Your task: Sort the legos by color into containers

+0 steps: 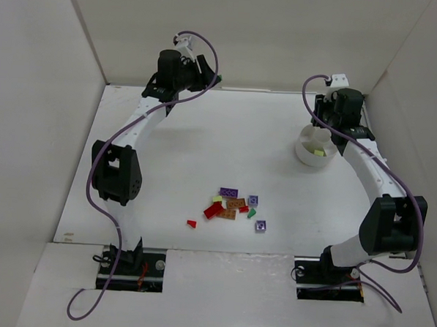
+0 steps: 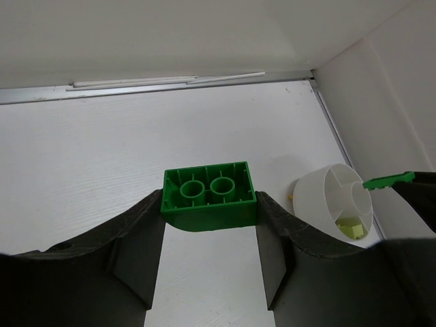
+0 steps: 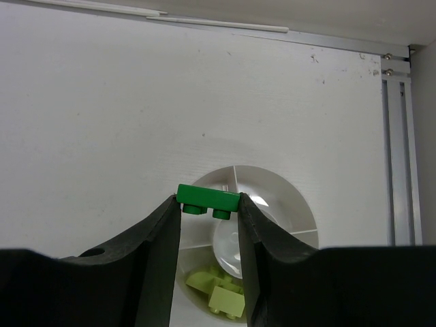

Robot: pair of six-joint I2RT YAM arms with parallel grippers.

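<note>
Most of the legos (image 1: pixel 231 206) lie in a small heap on the near middle of the table (image 1: pixel 168 146). The heap has a purple brick (image 1: pixel 229 192) on its far side. A red piece (image 1: pixel 213 209) and an orange-brown piece (image 1: pixel 235 203) are in the middle, and a tiny green piece (image 1: pixel 251 213) is on the right. One small red piece (image 1: pixel 192 223) lies alone just left of the heap. One purple piece (image 1: pixel 260 226) lies alone at its near right. The round white dish (image 3: pixel 286 204) stands on the right side of the table, farther away than the heap and well apart from it. Thin walls split the dish into parts. Some pale yellow-green legos (image 3: pixel 219 291) lie in one part. The right gripper (image 3: pixel 208 204) hangs right above the dish. Its two fingers are pressed on the ends of a thin flat green lego (image 3: pixel 208 195), which is up in the air, and two of its studs show. The left gripper (image 2: pixel 209 204) is just left of the middle, up above the table near the back wall (image 2: pixel 170 34). Its fingers squeeze a bigger green brick (image 2: pixel 209 191) by both ends. The brick's hollow underside shows, with two round tubes in it. A purple cable (image 1: pixel 93 179) runs along the left arm.
</note>
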